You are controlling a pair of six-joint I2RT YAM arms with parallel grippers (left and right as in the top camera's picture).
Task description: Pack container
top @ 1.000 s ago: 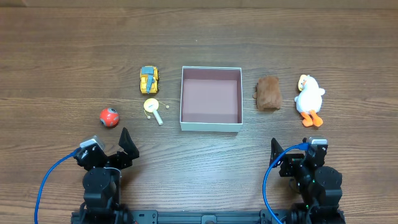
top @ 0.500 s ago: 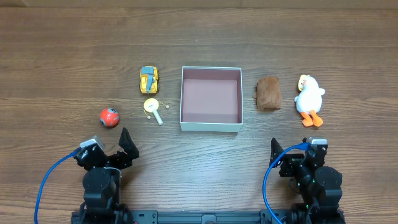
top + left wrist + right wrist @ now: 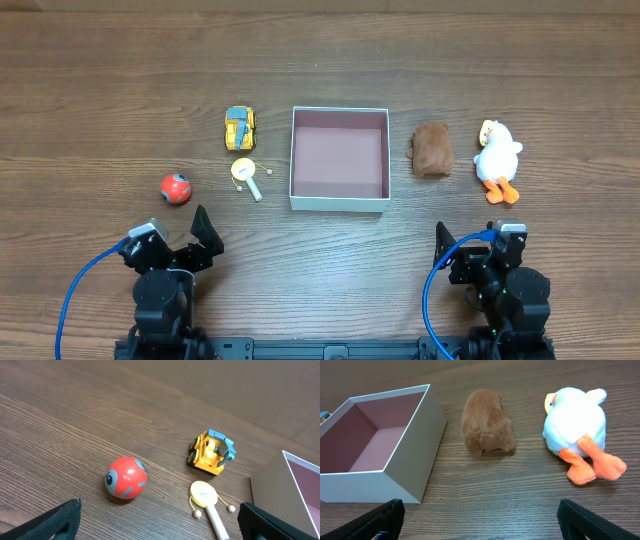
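Observation:
The container (image 3: 340,202), a square white-walled box with a dusty pink inside, stands empty at the table's middle; it also shows in the right wrist view (image 3: 380,485). Left of it lie a yellow toy truck (image 3: 240,127), a yellow paddle toy (image 3: 246,175) and a red ball (image 3: 176,188). Right of it lie a brown plush (image 3: 432,150) and a white duck plush (image 3: 496,157). My left gripper (image 3: 183,244) is open and empty near the front edge, below the ball. My right gripper (image 3: 475,243) is open and empty, below the plush toys.
The wooden table (image 3: 100,80) stretches around the toys. Blue cables (image 3: 75,295) loop beside both arm bases at the front edge.

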